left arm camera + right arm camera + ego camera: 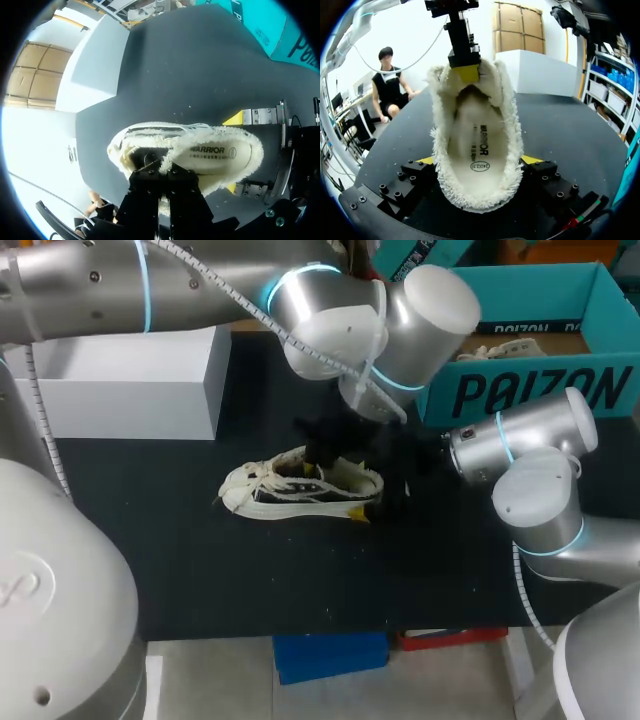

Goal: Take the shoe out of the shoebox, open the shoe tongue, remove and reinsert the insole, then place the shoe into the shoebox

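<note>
We brace the cream fleece-lined shoe (300,490) on the black bench (200,560).
Our right tool (479,162) clamps its heel steady; our left tool (164,175) pinches the fleecy tongue (490,80) up to bare the white insole (477,145); teal cardboard shoebox (530,390) beyond.

Robot lab: black table (180,560), two arms (100,285)

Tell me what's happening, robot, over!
Left pincer shut on tongue. Right pincer shut on shoe heel. Shoe on table, insole inside. Open shoebox far right.
</note>
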Robot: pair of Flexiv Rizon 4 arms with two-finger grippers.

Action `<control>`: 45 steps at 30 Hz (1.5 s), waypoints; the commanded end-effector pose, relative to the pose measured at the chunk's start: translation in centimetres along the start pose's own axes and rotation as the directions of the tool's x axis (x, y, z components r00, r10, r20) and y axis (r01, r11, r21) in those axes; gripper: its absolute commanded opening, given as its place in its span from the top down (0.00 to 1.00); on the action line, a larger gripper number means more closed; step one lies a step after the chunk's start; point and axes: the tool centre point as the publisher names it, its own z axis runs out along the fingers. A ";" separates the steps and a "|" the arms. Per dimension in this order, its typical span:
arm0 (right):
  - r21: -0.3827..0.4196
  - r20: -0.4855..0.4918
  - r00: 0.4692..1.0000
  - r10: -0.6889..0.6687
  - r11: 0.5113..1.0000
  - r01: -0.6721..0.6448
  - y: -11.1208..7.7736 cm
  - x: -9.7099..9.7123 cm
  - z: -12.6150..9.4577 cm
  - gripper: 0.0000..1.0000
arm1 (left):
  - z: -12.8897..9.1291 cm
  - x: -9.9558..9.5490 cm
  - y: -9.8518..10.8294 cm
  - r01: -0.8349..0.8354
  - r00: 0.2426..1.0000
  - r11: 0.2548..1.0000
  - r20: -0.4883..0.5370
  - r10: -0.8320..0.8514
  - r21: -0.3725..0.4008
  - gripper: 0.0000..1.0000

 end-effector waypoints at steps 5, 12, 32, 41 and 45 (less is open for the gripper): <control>0.001 0.002 1.000 0.001 1.000 -0.001 -0.2 0.0 0.2 1.00 | -1.5 -3.9 -0.2 0.061 0.996 0.998 -0.066 -0.059 0.025 1.00; 0.001 0.002 1.000 0.001 1.000 -0.001 -0.2 0.0 0.2 1.00 | -1.3 -6.5 -0.2 0.108 0.992 0.994 -0.070 -0.106 0.029 1.00; 0.001 0.002 1.000 0.001 1.000 -0.001 -0.2 0.0 0.2 1.00 | 0.7 -11.6 1.4 0.166 0.986 0.986 -0.025 -0.167 -0.015 0.00; 0.001 0.002 1.000 0.001 1.000 -0.001 -0.2 0.0 0.2 1.00 | 2.8 -12.8 1.9 0.191 0.981 0.981 0.048 -0.190 -0.025 0.00; 0.001 0.002 1.000 0.001 1.000 -0.001 -0.2 0.0 0.2 1.00 | 4.3 -12.2 2.1 0.183 0.976 0.983 0.123 -0.181 -0.002 0.00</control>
